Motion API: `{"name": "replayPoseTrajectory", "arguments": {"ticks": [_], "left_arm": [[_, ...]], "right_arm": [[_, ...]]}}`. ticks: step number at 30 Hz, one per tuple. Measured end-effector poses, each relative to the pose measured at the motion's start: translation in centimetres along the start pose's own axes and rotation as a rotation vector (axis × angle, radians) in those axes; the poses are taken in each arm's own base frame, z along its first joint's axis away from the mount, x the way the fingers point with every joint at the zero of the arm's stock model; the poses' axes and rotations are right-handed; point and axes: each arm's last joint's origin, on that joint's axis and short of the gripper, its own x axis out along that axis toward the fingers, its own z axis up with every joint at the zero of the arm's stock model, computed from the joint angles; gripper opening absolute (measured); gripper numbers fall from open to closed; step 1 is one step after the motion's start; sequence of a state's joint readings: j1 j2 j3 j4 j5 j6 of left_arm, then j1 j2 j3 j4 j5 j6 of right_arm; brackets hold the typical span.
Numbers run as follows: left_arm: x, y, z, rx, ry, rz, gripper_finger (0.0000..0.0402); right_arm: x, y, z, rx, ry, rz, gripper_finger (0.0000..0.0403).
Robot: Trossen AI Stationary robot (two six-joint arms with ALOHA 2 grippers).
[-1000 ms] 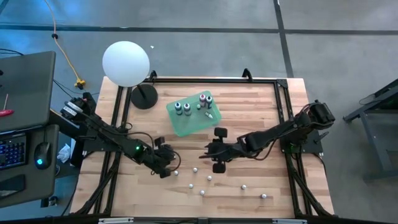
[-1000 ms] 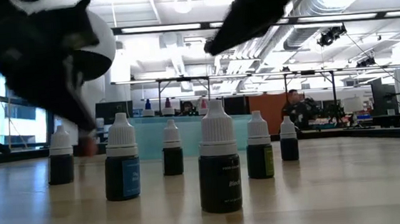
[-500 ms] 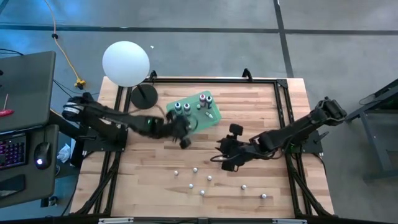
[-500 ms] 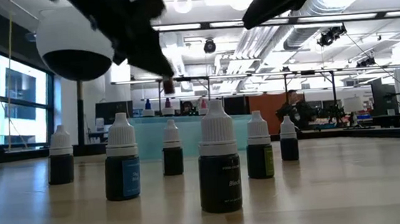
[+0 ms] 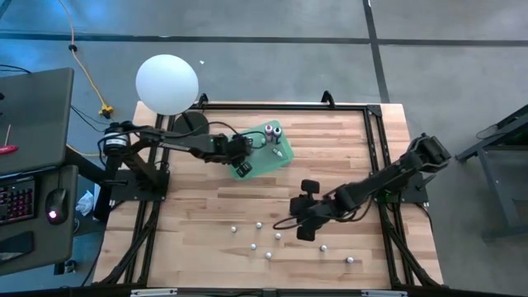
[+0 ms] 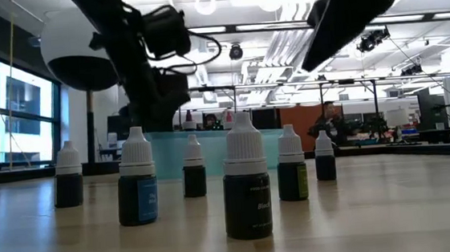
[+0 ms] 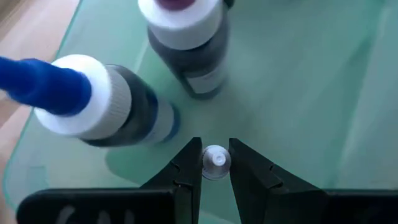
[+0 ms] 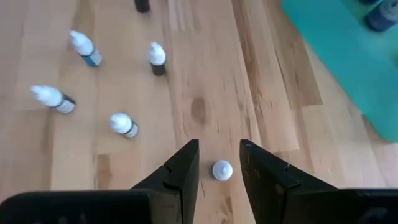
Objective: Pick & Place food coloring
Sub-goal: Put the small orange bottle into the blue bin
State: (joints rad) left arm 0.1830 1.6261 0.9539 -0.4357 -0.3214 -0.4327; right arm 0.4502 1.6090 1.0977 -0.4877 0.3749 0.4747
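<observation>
The nearest food coloring bottle (image 6: 246,178) is showing faint label print starting with "Bl"; nothing else is reading clearly.

A big white sphere lamp (image 5: 167,83) stands at the far left corner of the wooden table (image 5: 346,140), on a round black base (image 5: 183,122). Left of the table, a grey desk (image 5: 33,115) carries a keyboard (image 5: 10,200) and a mouse (image 5: 54,216), while a yellow cable (image 5: 81,62) trails across the grey floor (image 5: 272,49). In the low view a person (image 6: 331,124) sits far off in the room behind.
</observation>
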Motion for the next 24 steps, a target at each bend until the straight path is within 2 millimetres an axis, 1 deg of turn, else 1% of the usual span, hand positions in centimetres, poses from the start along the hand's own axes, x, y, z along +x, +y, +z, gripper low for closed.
{"name": "replayPoseTrajectory", "arguments": {"ticks": [3, 7, 10, 15, 21, 24], "left_arm": [[0.8, -0.1, -0.2, 0.03, 0.02, 0.012, 0.0062], [1.1, -0.3, -0.2, 0.041, 0.012, 0.007, 0.0062], [1.1, -0.3, -0.2, 0.041, 0.011, 0.013, 0.0063], [1.1, -0.3, -0.2, 0.047, 0.016, 0.016, 0.0063], [1.1, -0.2, -0.3, 0.072, 0.02, 0.018, 0.0064], [1.1, -0.3, -0.3, 0.1, 0.027, 0.008, 0.0079]], "right_arm": [[1.2, 0.0, -0.4, -0.011, 0.03, -0.029, 0.0108], [2.4, 0.0, -0.7, -0.026, 0.075, -0.028, 0.0108], [2.9, -0.2, -0.8, -0.038, 0.087, -0.042, 0.0108], [3.1, -0.5, -0.7, -0.036, 0.095, -0.036, 0.0108], [3.1, -0.5, -0.7, -0.055, 0.125, 0.023, 0.0108], [3.1, -0.5, -0.7, -0.017, 0.137, 0.041, 0.0108]]}}
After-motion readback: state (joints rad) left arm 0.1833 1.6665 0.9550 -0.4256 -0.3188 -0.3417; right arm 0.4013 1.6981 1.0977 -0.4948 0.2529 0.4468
